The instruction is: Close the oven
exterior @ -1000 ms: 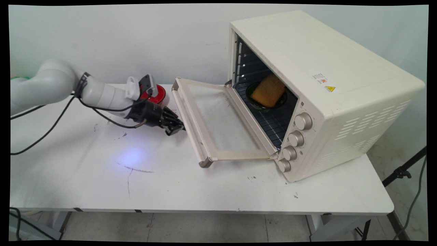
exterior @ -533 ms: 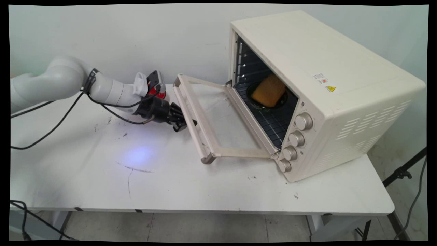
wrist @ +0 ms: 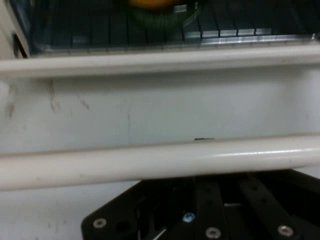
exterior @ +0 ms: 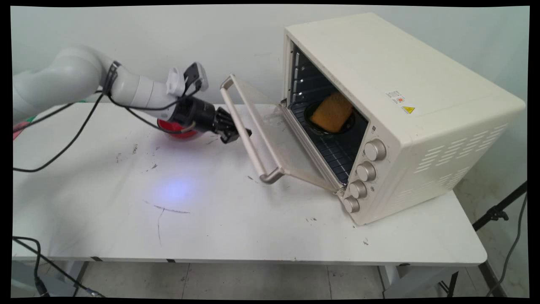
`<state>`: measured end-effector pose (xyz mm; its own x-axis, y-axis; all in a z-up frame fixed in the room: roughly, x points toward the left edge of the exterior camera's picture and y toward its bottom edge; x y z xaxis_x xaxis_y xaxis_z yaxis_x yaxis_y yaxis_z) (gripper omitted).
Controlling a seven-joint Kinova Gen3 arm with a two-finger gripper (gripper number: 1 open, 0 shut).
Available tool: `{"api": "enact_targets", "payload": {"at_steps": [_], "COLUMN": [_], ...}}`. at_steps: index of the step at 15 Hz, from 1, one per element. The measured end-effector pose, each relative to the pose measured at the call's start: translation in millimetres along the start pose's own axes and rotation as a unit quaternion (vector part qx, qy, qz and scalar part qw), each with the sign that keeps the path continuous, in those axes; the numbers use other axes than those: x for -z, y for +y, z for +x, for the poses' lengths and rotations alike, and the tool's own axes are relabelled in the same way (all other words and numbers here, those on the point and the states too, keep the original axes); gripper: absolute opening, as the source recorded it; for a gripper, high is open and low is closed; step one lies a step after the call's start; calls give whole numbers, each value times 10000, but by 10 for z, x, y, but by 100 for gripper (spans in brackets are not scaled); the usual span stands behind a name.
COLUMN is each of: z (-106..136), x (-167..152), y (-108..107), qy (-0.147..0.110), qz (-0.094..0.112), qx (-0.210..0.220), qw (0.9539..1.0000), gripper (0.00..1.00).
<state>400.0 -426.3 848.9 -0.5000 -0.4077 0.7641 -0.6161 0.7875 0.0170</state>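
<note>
My black two-finger gripper (exterior: 236,136) presses under the cream oven door's metal handle bar (exterior: 249,139); jaws are shut. Push contact should stay centred on the bar.

Oven (exterior: 405,105) sits on table's (exterior: 253,228) right side, door (exterior: 270,135) half-open to the left. Dish w/ bread (exterior: 332,112) on rack inside. Gripper (exterior: 236,135) against door handle (exterior: 249,135), bowl (exterior: 177,128) behind it.
</note>
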Motion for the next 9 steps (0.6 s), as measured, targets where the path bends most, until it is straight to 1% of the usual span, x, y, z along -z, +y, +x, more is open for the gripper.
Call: {"api": "enact_targets", "payload": {"at_steps": [3, 9], "z": [235, 571], "x": [67, 185], "y": [-19, -71], "qy": [130, 317], "qz": [13, 66], "qx": [2, 2], "qw": [9999, 9995], "gripper": [0, 0]}}
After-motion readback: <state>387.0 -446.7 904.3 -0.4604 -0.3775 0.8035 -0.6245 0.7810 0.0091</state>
